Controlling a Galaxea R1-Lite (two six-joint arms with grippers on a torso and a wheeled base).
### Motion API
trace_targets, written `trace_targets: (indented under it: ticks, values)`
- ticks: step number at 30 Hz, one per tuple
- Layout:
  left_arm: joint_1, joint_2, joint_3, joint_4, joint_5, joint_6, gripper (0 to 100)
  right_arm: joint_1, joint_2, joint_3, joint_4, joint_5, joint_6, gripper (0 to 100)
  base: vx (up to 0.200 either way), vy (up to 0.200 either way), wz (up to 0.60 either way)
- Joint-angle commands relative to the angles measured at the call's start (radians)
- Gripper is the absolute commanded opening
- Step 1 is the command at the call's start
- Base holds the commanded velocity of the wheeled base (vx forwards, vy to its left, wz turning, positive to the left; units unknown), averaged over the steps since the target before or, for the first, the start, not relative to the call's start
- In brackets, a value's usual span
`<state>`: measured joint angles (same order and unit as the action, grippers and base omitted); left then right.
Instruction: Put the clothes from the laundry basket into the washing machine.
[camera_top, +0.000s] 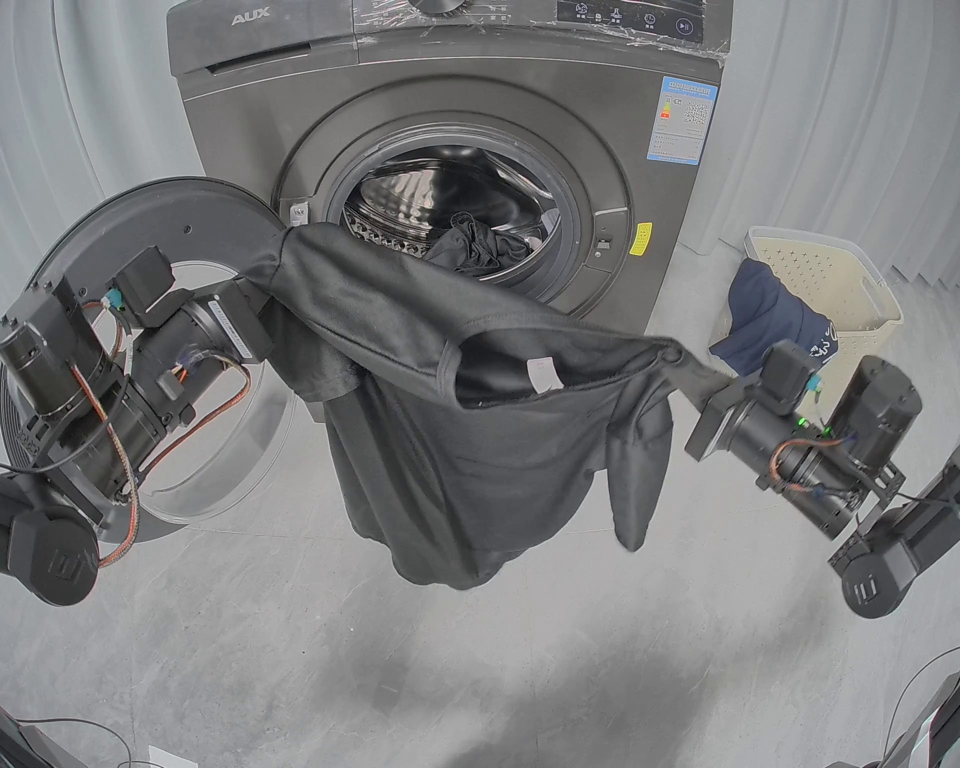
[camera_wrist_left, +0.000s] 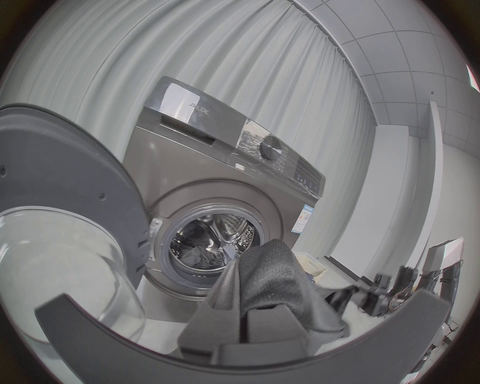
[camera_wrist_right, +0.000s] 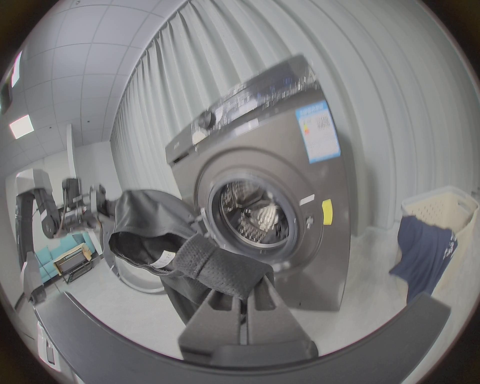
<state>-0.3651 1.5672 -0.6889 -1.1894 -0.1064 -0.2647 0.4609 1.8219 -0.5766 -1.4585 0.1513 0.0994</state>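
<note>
A dark grey shirt (camera_top: 460, 420) hangs stretched in the air between both grippers, in front of the washing machine (camera_top: 450, 120). My left gripper (camera_top: 262, 300) is shut on one end of it (camera_wrist_left: 272, 280), near the open door. My right gripper (camera_top: 712, 400) is shut on the other end (camera_wrist_right: 220, 265), lower and to the right. The shirt's body droops toward the floor. A black garment (camera_top: 475, 245) lies at the front of the drum. The cream laundry basket (camera_top: 850, 290) stands to the machine's right with a navy garment (camera_top: 770, 315) draped over its rim.
The round door (camera_top: 150, 240) is swung open to the left, behind my left arm. Grey curtains hang behind the machine. The grey floor (camera_top: 500, 660) below the shirt is bare.
</note>
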Motion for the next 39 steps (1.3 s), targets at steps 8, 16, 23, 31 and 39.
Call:
trace_targets:
  ticks: [8, 16, 23, 31, 39]
  values:
    - [0.04, -0.03, 0.069, -0.072, 0.008, -0.01, 0, -0.022, -0.122, -0.12, 0.009, -0.006, -0.003, 0, 0.0, 0.0, 0.0]
    - [0.071, -0.05, 0.088, -0.072, 0.001, -0.01, 0, -0.025, -0.174, -0.198, 0.075, -0.025, -0.003, 0, 0.0, 0.0, 0.0]
    - [0.072, -0.067, 0.089, -0.067, -0.003, -0.011, 0, -0.014, -0.202, -0.2, 0.116, -0.035, -0.001, 0, 0.0, 0.0, 0.0]
    - [0.048, -0.07, 0.109, -0.067, -0.006, -0.008, 0, -0.002, -0.193, -0.197, 0.118, -0.045, -0.001, 0, 0.0, 0.0, 0.0]
    - [-0.133, -0.023, 0.04, -0.024, 0.002, -0.01, 0, 0.168, -0.059, -0.108, 0.102, -0.108, 0.036, 0, 0.0, 0.0, 0.0]
